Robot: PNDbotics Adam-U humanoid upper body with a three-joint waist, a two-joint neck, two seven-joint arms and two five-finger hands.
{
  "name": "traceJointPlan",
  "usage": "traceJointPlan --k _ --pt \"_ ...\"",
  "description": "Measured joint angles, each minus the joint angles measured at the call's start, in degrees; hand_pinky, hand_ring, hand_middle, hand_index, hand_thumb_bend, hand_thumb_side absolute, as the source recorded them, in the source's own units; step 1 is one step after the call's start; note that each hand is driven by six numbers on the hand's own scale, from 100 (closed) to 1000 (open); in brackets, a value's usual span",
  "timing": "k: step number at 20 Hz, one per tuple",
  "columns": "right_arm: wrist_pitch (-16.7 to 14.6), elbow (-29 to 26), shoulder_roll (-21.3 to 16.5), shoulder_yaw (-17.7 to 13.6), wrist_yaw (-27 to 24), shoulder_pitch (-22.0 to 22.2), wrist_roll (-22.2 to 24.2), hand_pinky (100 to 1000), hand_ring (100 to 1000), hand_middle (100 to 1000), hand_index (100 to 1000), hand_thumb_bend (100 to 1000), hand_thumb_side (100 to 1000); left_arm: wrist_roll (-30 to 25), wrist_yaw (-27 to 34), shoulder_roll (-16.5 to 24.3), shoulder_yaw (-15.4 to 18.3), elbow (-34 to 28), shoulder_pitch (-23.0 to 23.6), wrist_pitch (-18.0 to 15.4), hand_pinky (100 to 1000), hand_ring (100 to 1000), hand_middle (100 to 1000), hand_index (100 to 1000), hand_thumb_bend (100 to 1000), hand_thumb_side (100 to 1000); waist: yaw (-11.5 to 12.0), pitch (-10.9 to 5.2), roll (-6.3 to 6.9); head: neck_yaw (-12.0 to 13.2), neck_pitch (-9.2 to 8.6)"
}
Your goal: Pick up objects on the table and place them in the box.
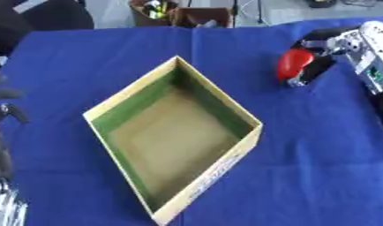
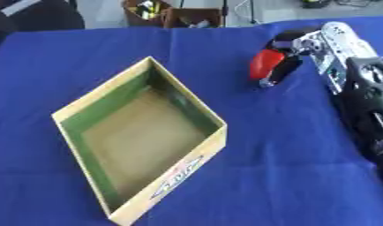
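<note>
Red object (image 2: 265, 63) gripped in the right hand (image 2: 291, 48), beside the open box (image 1: 117, 103) on blue cloth (image 1: 318, 145).

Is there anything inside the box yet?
No. The box shows only its bare brown floor and green inner walls, while the red object is over the blue tablecloth in the right hand.

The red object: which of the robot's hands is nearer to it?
Right. The right hand is curled around the red object, right of the box. The left hand sits at the view's far left edge, across the box.
</note>
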Motion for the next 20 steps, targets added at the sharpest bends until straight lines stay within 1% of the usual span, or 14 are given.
traceJointPlan --k 1,2,4,6,7,10,12,16,17,18,20 --pt "0.1 0.0 0.0 0.0 -0.2 0.0 -0.3 444 527 617 802 296 511 0.0 0.0 0.0 0.0 0.0 0.0 0.0 278 535 587 699 100 944 0.0 0.00 0.00 0.0 0.00" --pt "0.1 -0.1 0.0 0.0 -0.3 0.0 -0.6 418 511 596 789 273 507 0.0 0.0 0.0 0.0 0.0 0.0 0.0 278 536 587 699 100 945 0.0 0.01 0.00 0.0 0.00" --pt "0.3 -0.4 0.0 0.0 -0.8 0.0 -1.4 408 504 579 777 252 502 -0.1 0.0 0.0 0.0 0.0 0.0 0.1 279 536 588 699 100 945 -0.1 0.10 0.00 0.0 0.00" --pt "0.5 -0.7 0.0 0.0 -1.4 0.1 -2.2 367 485 520 731 178 494 -0.1 0.0 0.0 0.0 0.0 0.0 0.1 279 536 587 699 100 944 -0.1 0.13 0.00 0.0 0.00" --pt "0.6 -0.9 0.0 0.0 -1.7 0.1 -2.6 354 482 505 715 153 493 -0.1 0.0 0.0 0.0 0.0 0.0 0.1 279 536 587 699 100 944 -0.1 0.13 -0.01 0.0 -0.01" --pt "1.2 -1.7 0.0 0.0 -2.9 0.2 -4.3 311 456 471 670 103 500 -0.2 0.0 0.0 0.0 0.0 -0.1 0.2 280 536 587 698 100 944 0.0 0.13 -0.02 0.0 -0.01" --pt "1.6 -2.7 0.0 0.0 -3.7 0.2 -5.3 274 429 440 643 100 524 -0.2 0.0 0.0 0.0 0.0 -0.1 0.2 280 535 587 698 100 943 0.0 0.13 -0.05 0.0 -0.01" --pt "2.2 -6.5 -0.1 0.1 -6.3 0.2 -6.9 236 397 410 621 100 527 -0.2 0.0 0.0 0.0 0.0 -0.1 0.2 281 535 587 698 100 942 0.0 0.11 -0.14 0.0 -0.01" --pt "2.3 -7.8 -0.1 0.2 -7.2 0.2 -7.1 230 391 404 619 100 880 -0.2 0.0 0.0 0.0 0.0 -0.1 0.2 281 535 587 698 100 956 0.0 0.09 -0.18 0.0 -0.01" --pt "2.5 -9.3 -0.2 0.4 -8.0 0.2 -7.3 224 386 399 617 100 521 -0.2 0.0 0.0 0.0 0.0 -0.1 0.2 281 535 587 698 100 942 0.0 0.03 -0.23 0.0 -0.01" --pt "2.8 -12.5 -0.4 0.7 -9.9 0.0 -7.5 208 373 387 610 100 522 -0.2 0.0 0.0 0.0 0.0 -0.1 0.2 282 535 587 698 100 941 0.0 -0.25 -0.33 0.0 -0.01"
